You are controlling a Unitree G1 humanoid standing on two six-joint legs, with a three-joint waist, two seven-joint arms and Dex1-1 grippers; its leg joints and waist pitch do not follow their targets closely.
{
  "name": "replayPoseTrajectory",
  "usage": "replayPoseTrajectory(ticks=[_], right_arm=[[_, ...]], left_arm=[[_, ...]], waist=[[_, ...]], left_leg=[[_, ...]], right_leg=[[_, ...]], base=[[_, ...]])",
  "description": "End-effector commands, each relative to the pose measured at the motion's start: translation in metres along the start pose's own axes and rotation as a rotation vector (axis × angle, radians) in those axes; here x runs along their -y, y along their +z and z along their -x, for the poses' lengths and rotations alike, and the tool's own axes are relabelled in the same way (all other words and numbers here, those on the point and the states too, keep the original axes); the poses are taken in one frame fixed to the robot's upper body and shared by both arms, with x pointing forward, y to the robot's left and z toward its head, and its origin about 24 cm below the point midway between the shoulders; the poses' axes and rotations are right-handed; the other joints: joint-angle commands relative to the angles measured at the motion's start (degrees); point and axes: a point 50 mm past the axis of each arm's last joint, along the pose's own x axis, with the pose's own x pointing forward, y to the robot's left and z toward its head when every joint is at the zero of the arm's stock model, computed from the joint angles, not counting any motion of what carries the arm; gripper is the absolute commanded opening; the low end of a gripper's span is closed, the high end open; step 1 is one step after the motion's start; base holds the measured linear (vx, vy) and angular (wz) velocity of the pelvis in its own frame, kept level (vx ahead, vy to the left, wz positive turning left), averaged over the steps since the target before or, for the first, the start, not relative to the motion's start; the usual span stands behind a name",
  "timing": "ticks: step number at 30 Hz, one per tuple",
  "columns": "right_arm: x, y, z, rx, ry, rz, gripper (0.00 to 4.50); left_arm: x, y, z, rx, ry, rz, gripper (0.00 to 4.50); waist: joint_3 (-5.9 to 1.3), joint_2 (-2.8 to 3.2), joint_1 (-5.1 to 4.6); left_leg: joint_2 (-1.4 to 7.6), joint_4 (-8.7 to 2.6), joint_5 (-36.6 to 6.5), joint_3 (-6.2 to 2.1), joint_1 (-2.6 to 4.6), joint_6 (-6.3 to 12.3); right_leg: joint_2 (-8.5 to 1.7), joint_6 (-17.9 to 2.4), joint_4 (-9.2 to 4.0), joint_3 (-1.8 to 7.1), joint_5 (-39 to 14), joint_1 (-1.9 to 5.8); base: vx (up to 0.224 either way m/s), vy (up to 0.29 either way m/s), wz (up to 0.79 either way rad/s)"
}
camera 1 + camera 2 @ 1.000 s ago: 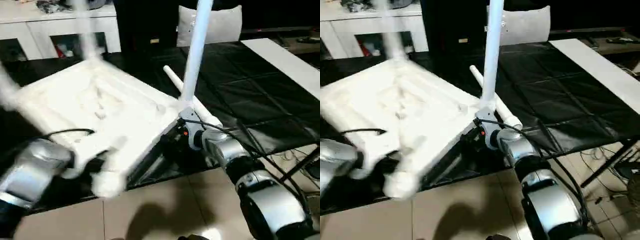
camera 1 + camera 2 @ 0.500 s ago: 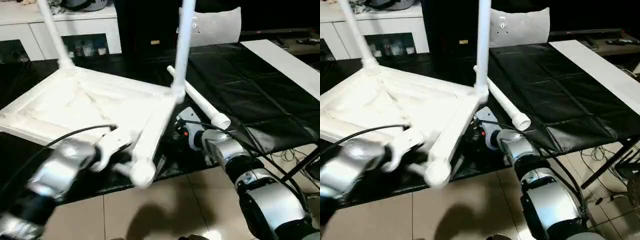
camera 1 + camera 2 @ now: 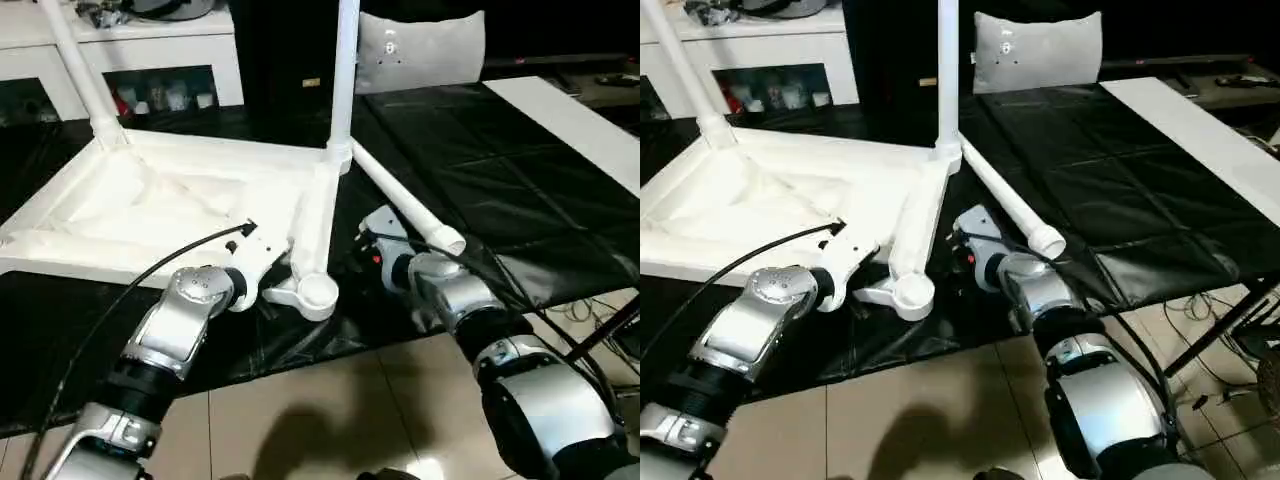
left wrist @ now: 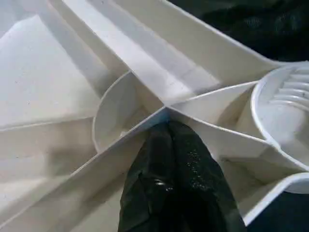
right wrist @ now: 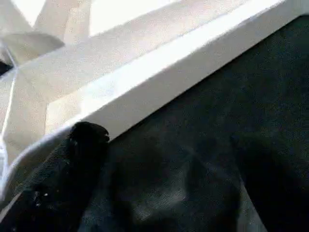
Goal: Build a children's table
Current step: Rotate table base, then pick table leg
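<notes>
Children's table (image 3: 180, 190) upturned, black work table (image 3: 520, 190)

Open black cover (image 3: 500, 170) lies to the right of the top (image 3: 150, 210), bare beyond the loose leg (image 3: 405, 205) that slants along the top's right rail. Two upright legs (image 3: 345, 80) block its far corners. The left gripper (image 4: 166, 133), shut, sits wedged among the ribs beside the empty near socket (image 3: 318, 293)
</notes>
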Motion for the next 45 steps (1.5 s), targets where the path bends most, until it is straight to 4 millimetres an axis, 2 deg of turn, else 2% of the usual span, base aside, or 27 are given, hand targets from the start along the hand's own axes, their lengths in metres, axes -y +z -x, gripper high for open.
replayPoseTrajectory(ticks=[1,2,4,6,7,12,13,14,17,19,20,23,28,30,35,37,39,41,43,44,45], right_arm=[[0.008,0.022,0.006,0.106,-0.046,-0.017,4.5],[0.01,0.023,0.007,0.111,-0.057,-0.02,4.5],[0.021,0.03,0.015,0.141,-0.123,-0.041,4.5],[0.029,0.036,0.022,0.159,-0.172,-0.049,4.5],[0.037,0.04,0.028,0.171,-0.214,-0.065,4.5],[0.058,0.041,0.039,0.129,-0.353,-0.1,4.5],[0.058,0.041,0.039,0.128,-0.354,-0.1,4.5],[0.062,0.04,0.041,0.11,-0.38,-0.096,4.5],[0.07,0.039,0.044,0.052,-0.423,-0.082,4.5],[0.075,0.038,0.046,-0.012,-0.448,-0.077,4.5],[0.077,0.037,0.047,-0.03,-0.458,-0.074,4.5],[0.086,0.035,0.052,-0.119,-0.539,-0.052,4.5],[0.09,0.031,0.054,-0.159,-0.571,-0.075,4.5],[0.09,0.029,0.054,-0.171,-0.568,-0.108,4.5],[0.088,0.023,0.053,-0.175,-0.561,-0.194,4.5],[0.088,0.019,0.053,-0.189,-0.56,-0.201,4.5],[0.087,0.016,0.053,-0.2,-0.558,-0.207,4.2],[0.083,0.006,0.052,-0.238,-0.529,-0.241,4.1],[0.083,0.005,0.052,-0.246,-0.525,-0.241,4.01],[0.081,0.0,0.052,-0.271,-0.512,-0.246,3.79],[0.08,-0.002,0.052,-0.281,-0.508,-0.249,3.73]], left_arm=[[0.009,0.017,-0.001,0.145,-0.02,0.033,0.25],[0.009,0.018,0.0,0.151,-0.021,0.037,0.44],[0.008,0.02,0.004,0.171,-0.027,0.04,0.49],[0.005,0.023,0.008,0.192,-0.012,0.035,0.64],[0.002,0.025,0.011,0.21,0.011,0.043,0.76],[-0.001,0.027,0.015,0.225,0.026,0.057,1.09],[-0.001,0.027,0.015,0.225,0.026,0.057,1.09],[0.0,0.027,0.016,0.222,0.022,0.053,1.27],[0.002,0.029,0.018,0.225,0.005,0.038,1.38],[0.004,0.031,0.021,0.231,-0.027,0.011,1.48],[0.004,0.032,0.023,0.232,-0.037,0.003,1.68],[0.004,0.033,0.029,0.229,-0.039,-0.029,1.78],[0.002,0.031,0.031,0.217,-0.009,-0.047,2.32],[0.002,0.028,0.035,0.208,-0.001,-0.051,2.44],[0.004,0.024,0.042,0.19,-0.006,-0.045,2.44],[0.005,0.021,0.045,0.179,-0.012,-0.047,2.44],[0.006,0.02,0.045,0.175,-0.014,-0.046,2.53],[0.01,0.019,0.048,0.161,-0.033,-0.042,2.53],[0.011,0.018,0.049,0.159,-0.039,-0.04,2.53],[0.013,0.018,0.05,0.148,-0.066,-0.038,2.53],[0.016,0.018,0.05,0.142,-0.09,-0.038,2.53]], waist=[[-4.26,0.15,0.29],[-4.57,-0.02,0.43],[-4.92,-0.11,0.72],[-4.71,-0.06,1.08],[-4.52,-0.07,1.23],[-4.14,-0.14,1.36],[-4.11,-0.12,1.36],[-4.17,-0.02,1.28],[-4.17,-0.17,1.03],[-4.26,-0.36,0.83],[-4.28,-0.29,0.77],[-4.26,-0.37,0.61],[-4.17,-0.17,0.85],[-4.24,-0.07,0.87],[-4.15,0.2,0.92],[-4.09,0.13,0.95],[-4.08,0.13,0.95],[-4.04,0.1,1.0],[-3.95,0.09,0.97],[-3.63,0.4,1.0],[-3.59,0.42,0.99]], left_leg=[[1.56,-3.45,-2.9,0.23,-0.87,5.49],[1.55,-3.34,-1.7,0.23,-0.84,5.86],[1.57,-3.02,1.0,0.22,-0.94,7.06],[1.62,-2.92,1.8,0.41,-0.82,8.38],[1.6,-2.99,0.5,0.51,-0.82,8.44],[1.33,-3.35,-4.7,0.56,-0.76,4.59],[1.34,-3.41,-5.0,0.54,-0.72,4.32],[1.32,-3.35,-5.3,0.54,-0.71,3.92],[1.17,-3.29,-5.4,0.53,-0.97,3.48],[1.14,-3.26,-4.9,0.52,-1.1,3.98],[1.18,-3.19,-4.4,0.46,-1.16,4.2],[1.17,-3.08,-3.9,0.55,-1.15,4.37],[1.22,-3.08,-4.8,0.59,-1.07,4.32],[1.38,-3.14,-4.8,0.48,-1.09,4.16],[1.35,-3.13,-6.0,0.5,-1.01,3.85],[1.36,-3.16,-6.4,0.48,-1.05,3.7],[1.33,-3.15,-6.4,0.49,-1.04,3.66],[1.36,-3.14,-5.9,0.45,-1.1,3.69],[1.29,-3.13,-6.0,0.48,-1.12,3.89],[1.31,-3.21,-6.3,0.46,-1.13,3.86],[1.32,-3.23,-6.6,0.46,-1.05,3.79]], right_leg=[[-3.25,-11.9,-3.57,3.33,-9.7,4.51],[-3.28,-12.6,-3.09,3.38,-7.2,4.58],[-3.26,-13.5,-2.43,3.44,-3.5,4.52],[-3.14,-14.2,-2.5,3.37,-2.5,4.08],[-3.09,-14.1,-2.78,3.32,-4.4,4.03],[-3.03,-10.4,-3.89,3.18,-13.9,4.13],[-3.03,-10.1,-4.01,3.16,-14.5,4.09],[-2.99,-9.8,-3.93,3.15,-14.7,4.01],[-2.99,-9.8,-3.91,3.11,-14.4,4.1],[-2.97,-10.2,-3.78,3.07,-13.4,4.22],[-2.99,-10.7,-3.59,3.09,-12.6,4.21],[-2.91,-11.7,-3.37,3.05,-11.3,4.07],[-2.97,-11.3,-3.39,3.06,-12.1,4.04],[-3.05,-11.9,-3.13,3.06,-11.0,4.1],[-3.0,-12.2,-3.2,3.02,-11.5,4.02],[-3.0,-12.0,-3.25,3.01,-11.8,4.04],[-2.99,-11.9,-3.29,3.0,-12.1,4.01],[-3.0,-12.1,-3.14,3.01,-11.7,4.03],[-2.94,-12.2,-3.18,3.02,-11.8,3.99],[-2.94,-12.3,-3.24,3.04,-12.1,3.82],[-2.93,-12.2,-3.32,3.06,-12.4,3.82]], base=[[0.0,0.0,0.0],[0.0,0.0,0.0],[0.0,0.0,0.0],[0.0,0.0,0.0],[0.0,0.0,0.0],[0.0,0.0,0.0],[0.0,0.0,0.0],[0.0,0.0,0.0],[0.0,0.0,0.0],[0.0,0.0,0.0],[0.0,0.0,0.0],[0.0,0.0,0.0],[0.0,0.0,0.0],[0.0,0.0,0.0],[0.0,0.0,0.0],[0.0,0.0,0.0],[0.0,0.0,0.0],[0.0,0.0,0.0],[0.0,0.0,0.0],[0.0,0.0,0.0],[0.0,0.0,0.0]])
